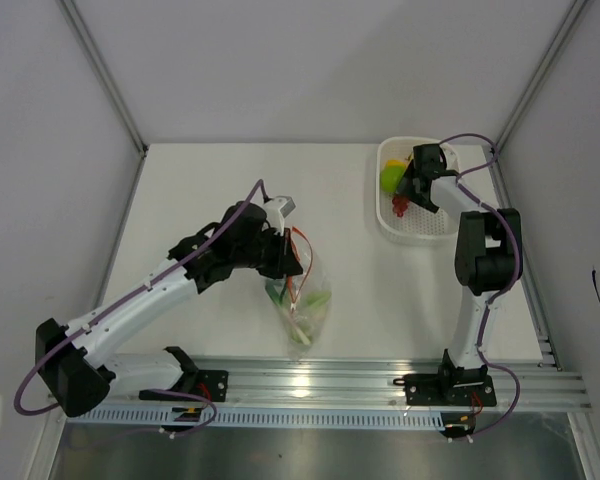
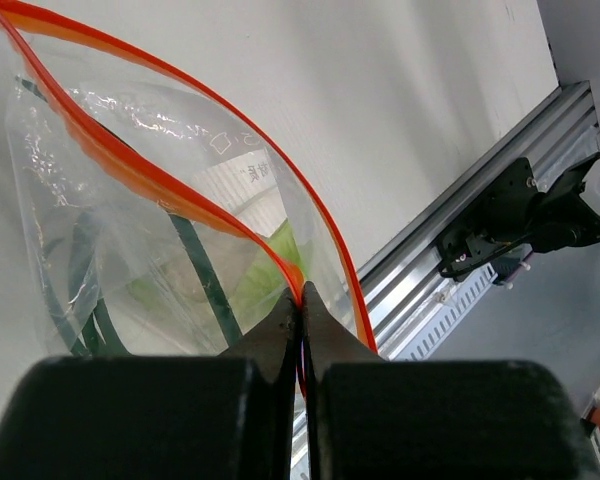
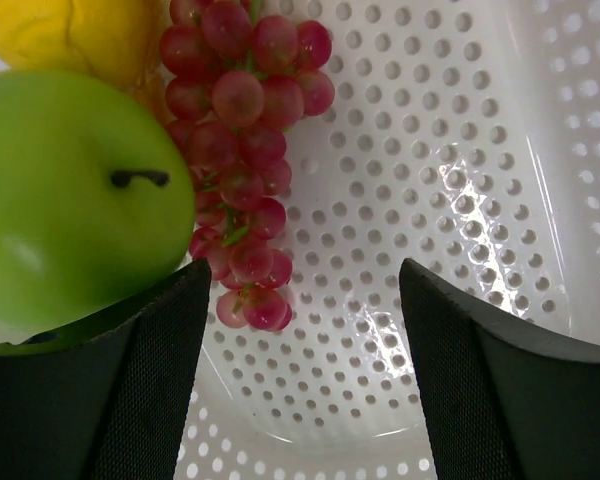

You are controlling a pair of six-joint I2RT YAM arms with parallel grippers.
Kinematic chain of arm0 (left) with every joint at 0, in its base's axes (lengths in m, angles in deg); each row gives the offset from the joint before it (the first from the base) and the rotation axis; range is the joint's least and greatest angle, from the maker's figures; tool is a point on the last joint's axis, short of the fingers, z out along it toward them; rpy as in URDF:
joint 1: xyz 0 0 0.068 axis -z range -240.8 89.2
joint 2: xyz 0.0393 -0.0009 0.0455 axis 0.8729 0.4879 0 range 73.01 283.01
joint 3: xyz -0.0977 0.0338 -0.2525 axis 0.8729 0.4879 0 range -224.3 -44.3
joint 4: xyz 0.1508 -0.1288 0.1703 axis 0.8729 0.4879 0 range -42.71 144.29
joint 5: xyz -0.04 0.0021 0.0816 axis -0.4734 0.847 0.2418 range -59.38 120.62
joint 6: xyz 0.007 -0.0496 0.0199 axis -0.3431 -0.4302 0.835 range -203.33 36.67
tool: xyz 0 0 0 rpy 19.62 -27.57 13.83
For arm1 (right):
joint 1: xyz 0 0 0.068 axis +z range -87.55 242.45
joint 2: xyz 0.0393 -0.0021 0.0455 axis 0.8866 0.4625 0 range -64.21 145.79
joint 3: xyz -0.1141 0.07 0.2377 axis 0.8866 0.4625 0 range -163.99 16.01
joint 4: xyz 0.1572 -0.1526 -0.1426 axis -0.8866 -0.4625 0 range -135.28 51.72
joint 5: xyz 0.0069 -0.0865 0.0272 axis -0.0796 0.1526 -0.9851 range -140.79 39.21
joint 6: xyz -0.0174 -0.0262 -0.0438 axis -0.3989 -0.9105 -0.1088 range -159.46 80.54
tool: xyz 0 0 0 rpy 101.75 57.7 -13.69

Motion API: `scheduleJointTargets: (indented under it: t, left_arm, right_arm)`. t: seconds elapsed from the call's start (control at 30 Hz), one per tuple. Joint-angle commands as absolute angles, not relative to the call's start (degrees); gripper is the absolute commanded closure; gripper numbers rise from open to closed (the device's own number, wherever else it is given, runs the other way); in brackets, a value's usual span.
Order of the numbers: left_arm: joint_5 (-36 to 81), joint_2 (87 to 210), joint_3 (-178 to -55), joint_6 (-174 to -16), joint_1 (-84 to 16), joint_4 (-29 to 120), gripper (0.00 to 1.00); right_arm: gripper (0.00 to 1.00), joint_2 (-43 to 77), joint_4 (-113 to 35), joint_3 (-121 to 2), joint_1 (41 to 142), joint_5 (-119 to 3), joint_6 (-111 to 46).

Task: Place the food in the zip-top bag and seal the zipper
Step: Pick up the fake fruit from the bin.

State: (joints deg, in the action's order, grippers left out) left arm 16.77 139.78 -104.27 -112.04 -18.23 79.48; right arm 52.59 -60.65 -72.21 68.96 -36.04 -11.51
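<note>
I see my left arm (image 1: 150, 290) as long white links with black joint housings and a black block at the shoulder. The right arm (image 1: 485, 262) has the same build: black elbow, white lower link. A purple cable (image 1: 25, 385) runs along each arm. The bases (image 1: 195, 385) are black, with small red-orange wiring, I think. The left gripper (image 2: 302, 300) has smooth black tapered fingers. The right gripper (image 3: 305, 290) has black fingers with finely textured pads (image 3: 150, 370).
</note>
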Motion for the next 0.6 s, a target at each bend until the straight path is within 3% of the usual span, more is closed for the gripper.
scheduleJointTargets:
  t: [0.0, 0.23, 0.57]
  left_arm:
    - [16.13, 141.21, -107.40, -110.49, -18.61, 77.53, 0.99]
    - [14.89, 144.38, -108.55, -109.70, -18.61, 78.75, 1.00]
    - [14.54, 145.70, -108.20, -109.79, -18.61, 77.97, 1.00]
  right_arm:
    - [0.23, 53.12, -58.06, -73.99, 68.69, -33.29, -12.13]
    - [0.24, 56.91, -52.00, -74.08, 69.92, -38.48, -13.44]
    - [0.25, 61.12, -56.03, -79.17, 72.03, -32.42, -16.69]
